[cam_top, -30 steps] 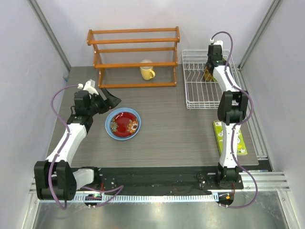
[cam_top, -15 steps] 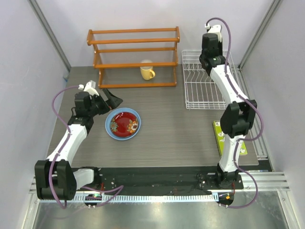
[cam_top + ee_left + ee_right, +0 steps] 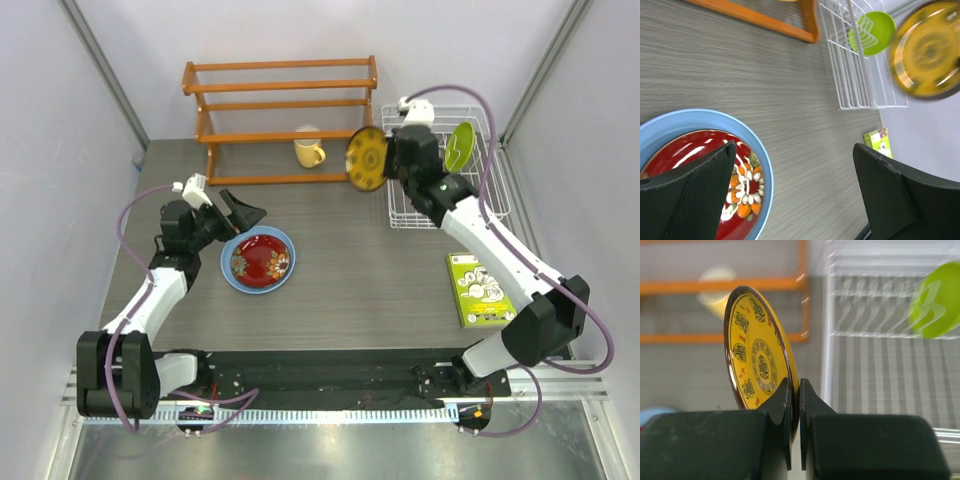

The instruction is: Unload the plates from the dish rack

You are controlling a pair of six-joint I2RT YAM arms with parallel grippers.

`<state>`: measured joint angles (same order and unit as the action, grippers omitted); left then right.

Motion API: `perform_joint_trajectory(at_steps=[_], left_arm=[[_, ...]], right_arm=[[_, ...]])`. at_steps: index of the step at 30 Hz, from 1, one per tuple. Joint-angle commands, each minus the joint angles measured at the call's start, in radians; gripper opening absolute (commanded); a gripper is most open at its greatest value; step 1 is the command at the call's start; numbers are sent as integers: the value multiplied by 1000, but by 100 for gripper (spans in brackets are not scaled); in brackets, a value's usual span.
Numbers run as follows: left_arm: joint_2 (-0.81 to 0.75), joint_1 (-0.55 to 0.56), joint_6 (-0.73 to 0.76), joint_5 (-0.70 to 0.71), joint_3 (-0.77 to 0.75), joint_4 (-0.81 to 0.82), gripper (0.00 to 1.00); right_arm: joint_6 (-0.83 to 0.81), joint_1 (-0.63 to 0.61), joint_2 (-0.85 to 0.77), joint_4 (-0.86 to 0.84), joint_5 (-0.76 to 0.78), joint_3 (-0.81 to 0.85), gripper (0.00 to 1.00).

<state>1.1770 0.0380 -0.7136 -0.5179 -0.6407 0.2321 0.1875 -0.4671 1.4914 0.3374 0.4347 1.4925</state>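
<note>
My right gripper [image 3: 795,390] is clamped on the right rim of the round yellow-brown patterned plate [image 3: 757,362]. I carry it on edge (as it would stand in a slot), I judge to clear the prongs, and it hangs just left of the white wire dish rack [image 3: 400,215]. The lime green plate [image 3: 460,146] stands inside. My left gripper [image 3: 240,210], spread wide and empty, hovers beside the light blue plate [image 3: 227,268] cradling the dark red plate [image 3: 262,260]
</note>
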Motion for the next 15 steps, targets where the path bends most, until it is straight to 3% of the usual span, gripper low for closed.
perform_joint_trajectory(at_steps=[1,6,15], left_arm=[[13,34,-67,-87,26,170,98],[22,82,-119,-77,88,292,97],[76,181,-152,-31,145,432,95]], right_arm=[[200,-50,-100,-78,-193,-184,1],[296,-80,-167,-195,-315,-348,1],[460,-110,-168,-396,-511,-491,1]])
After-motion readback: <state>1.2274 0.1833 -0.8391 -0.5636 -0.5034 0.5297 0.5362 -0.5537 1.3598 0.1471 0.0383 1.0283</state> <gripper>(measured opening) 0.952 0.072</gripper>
